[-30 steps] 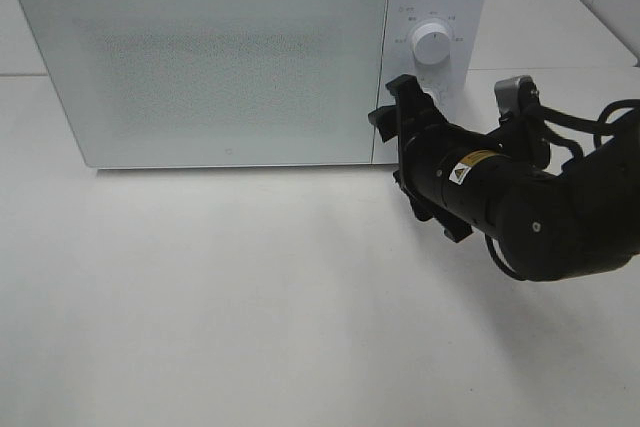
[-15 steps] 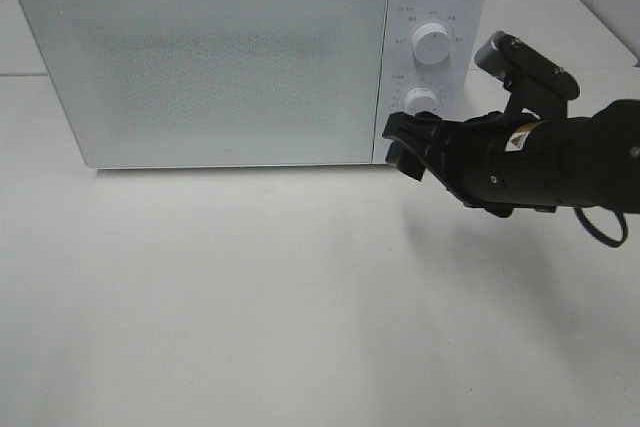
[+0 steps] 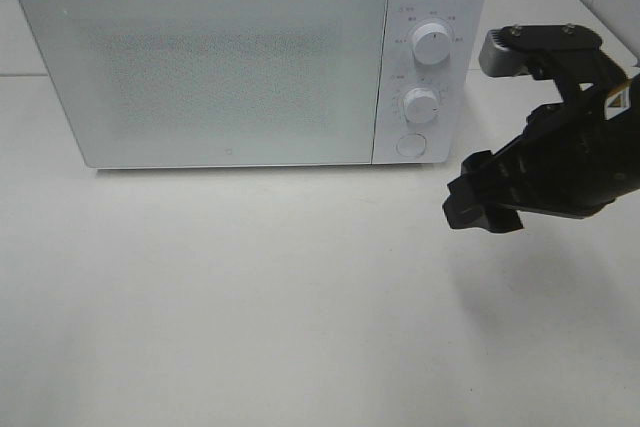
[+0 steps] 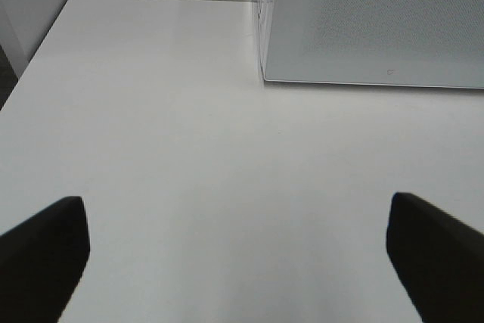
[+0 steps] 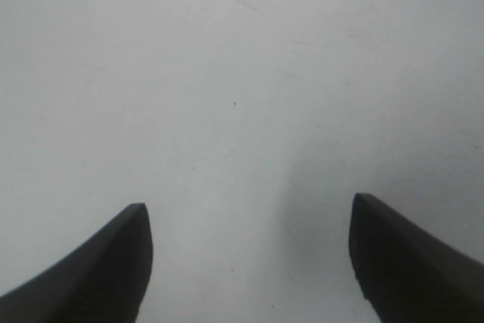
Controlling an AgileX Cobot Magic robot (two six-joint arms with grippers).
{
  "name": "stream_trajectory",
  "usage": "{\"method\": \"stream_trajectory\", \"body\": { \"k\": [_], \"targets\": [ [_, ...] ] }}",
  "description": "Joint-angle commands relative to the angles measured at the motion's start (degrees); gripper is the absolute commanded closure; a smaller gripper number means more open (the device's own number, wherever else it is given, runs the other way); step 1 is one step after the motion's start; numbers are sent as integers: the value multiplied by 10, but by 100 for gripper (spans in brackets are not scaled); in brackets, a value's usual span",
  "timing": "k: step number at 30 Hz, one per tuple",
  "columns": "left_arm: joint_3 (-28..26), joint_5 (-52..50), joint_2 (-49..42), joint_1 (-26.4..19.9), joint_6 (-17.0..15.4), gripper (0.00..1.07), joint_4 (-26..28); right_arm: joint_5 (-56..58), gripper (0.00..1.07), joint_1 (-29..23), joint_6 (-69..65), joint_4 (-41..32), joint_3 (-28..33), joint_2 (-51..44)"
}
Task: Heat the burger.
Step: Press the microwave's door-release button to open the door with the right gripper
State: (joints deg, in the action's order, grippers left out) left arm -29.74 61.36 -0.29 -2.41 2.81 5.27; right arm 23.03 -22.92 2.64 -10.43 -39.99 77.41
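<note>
No burger shows in any view. A white microwave (image 3: 200, 57) stands at the back of the table with its door shut, and its front corner (image 4: 370, 28) also appears in the left wrist view. My right gripper (image 3: 478, 204) hangs open over the table, to the right of and below the microwave's control panel (image 3: 428, 57), with nothing between its fingers (image 5: 98, 262). Only bare table lies under it in the right wrist view. My left gripper (image 4: 238, 259) is open and empty over the table in its wrist view; the left arm is outside the exterior view.
Two dials (image 3: 432, 43) and a round button (image 3: 410, 144) sit on the microwave's panel. The white table (image 3: 250, 297) stretches in front of it, with its left edge (image 4: 34, 73) and a seam to a second table behind.
My right arm has drawn back from the control panel, moving right and toward the front, and its gripper has turned downward. The lower dial and button now show.
</note>
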Motion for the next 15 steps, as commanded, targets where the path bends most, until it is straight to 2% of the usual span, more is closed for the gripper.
{"method": "stream_trajectory", "body": {
  "k": [1,10,15],
  "targets": [
    [2,-2,-10,0,-4,6,1,53,36,2,8,25,-7,-36],
    [2,-2,-10,0,-4,6,1,174,36,2,10,26,-7,-190],
    [2,-2,-10,0,-4,6,1,210,35,2,10,57,-6,-273]
  ]
}}
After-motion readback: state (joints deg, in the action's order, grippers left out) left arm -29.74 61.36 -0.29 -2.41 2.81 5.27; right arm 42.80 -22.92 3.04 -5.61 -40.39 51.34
